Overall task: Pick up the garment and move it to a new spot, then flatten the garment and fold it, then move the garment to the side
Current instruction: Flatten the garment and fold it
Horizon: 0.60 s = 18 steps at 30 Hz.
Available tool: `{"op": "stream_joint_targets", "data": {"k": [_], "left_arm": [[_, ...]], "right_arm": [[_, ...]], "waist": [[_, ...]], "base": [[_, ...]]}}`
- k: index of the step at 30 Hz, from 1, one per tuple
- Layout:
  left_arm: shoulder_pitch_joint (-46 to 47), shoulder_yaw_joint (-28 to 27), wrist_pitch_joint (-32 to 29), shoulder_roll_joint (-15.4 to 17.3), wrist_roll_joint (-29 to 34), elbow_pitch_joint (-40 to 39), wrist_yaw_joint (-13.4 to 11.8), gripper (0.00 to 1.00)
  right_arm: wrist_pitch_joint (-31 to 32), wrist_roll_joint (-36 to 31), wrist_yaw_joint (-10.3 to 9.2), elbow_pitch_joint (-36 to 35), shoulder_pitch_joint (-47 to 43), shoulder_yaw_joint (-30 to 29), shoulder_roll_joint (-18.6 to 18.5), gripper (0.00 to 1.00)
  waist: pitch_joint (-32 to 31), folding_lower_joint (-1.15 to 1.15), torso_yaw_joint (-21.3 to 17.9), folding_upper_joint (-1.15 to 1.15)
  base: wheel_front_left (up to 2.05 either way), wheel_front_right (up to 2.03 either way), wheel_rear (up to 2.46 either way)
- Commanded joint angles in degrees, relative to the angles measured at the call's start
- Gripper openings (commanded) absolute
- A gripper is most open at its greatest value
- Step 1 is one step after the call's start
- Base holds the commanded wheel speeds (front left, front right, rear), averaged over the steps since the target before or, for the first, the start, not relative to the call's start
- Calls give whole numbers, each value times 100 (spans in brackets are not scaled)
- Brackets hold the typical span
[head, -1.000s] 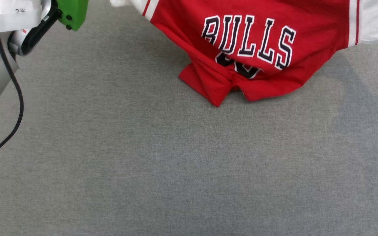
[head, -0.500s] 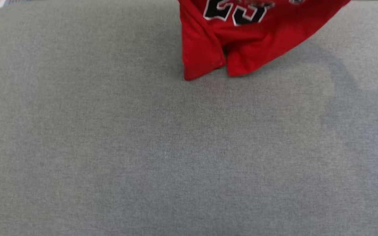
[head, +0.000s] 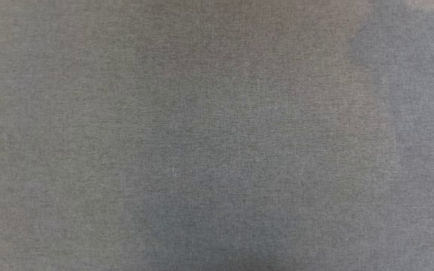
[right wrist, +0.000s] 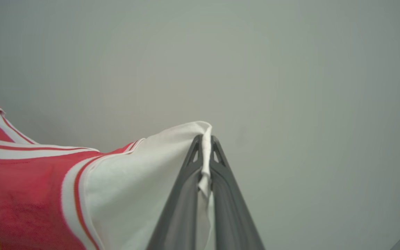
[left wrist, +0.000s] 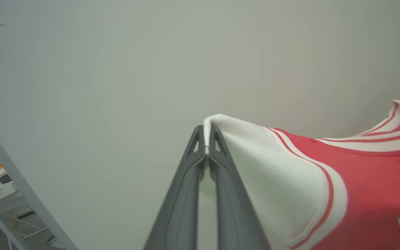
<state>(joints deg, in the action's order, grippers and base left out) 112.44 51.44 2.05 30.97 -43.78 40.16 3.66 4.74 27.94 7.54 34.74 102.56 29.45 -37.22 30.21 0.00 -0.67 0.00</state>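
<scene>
The garment, cropped at the frame edges, is clamped by its white sleeves in the left end effector and right end effector before a pale wall, while the head view shows the grey woven counter.

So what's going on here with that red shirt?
The robot holds a red and white jersey stretched between its two arms, against a pale wall. Its left gripper is clamped shut on one white sleeve, its right gripper on the other sleeve. The head camera looks down on a grey cloth surface.
</scene>
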Motion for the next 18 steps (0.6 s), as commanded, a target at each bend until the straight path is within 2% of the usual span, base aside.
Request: {"op": "stream_joint_targets", "data": {"k": [1, 5, 6, 8, 12, 18], "left_arm": [[223, -5, 75, -42, 120, 163, 52, 0], [526, 18, 268, -142, 181, 546, 165, 0], [589, 36, 385, -215, 150, 788, 233, 0], [552, 56, 439, -253, 105, 962, 270, 0], [314, 94, 634, -302, -5, 1217, 321, 0], [-374, 181, 982, -280, -204, 1396, 364, 0]], "right_arm": [[-134, -75, -5, 187, 276, 70, 103, 0], [-436, -96, -5, 670, 787, 274, 317, 0], [-554, -79, -5, 926, 949, 569, 394, 0], [-663, 36, -5, 1083, 968, 704, 447, 0], [-876, 286, -5, 1315, 803, 1028, 515, 0], [-1253, 814, -5, 1368, 95, 1470, 566, 0]], "waist": [[112, 0, -86, 0], [188, 0, -109, 0], [280, 0, -116, 0], [345, 0, -119, 0], [435, 0, -109, 0], [374, 0, -111, 0]], "base": [[0, 0, 0], [0, 0, 0], [0, 0, 0], [0, 0, 0], [0, 0, 0], [0, 0, 0]]}}
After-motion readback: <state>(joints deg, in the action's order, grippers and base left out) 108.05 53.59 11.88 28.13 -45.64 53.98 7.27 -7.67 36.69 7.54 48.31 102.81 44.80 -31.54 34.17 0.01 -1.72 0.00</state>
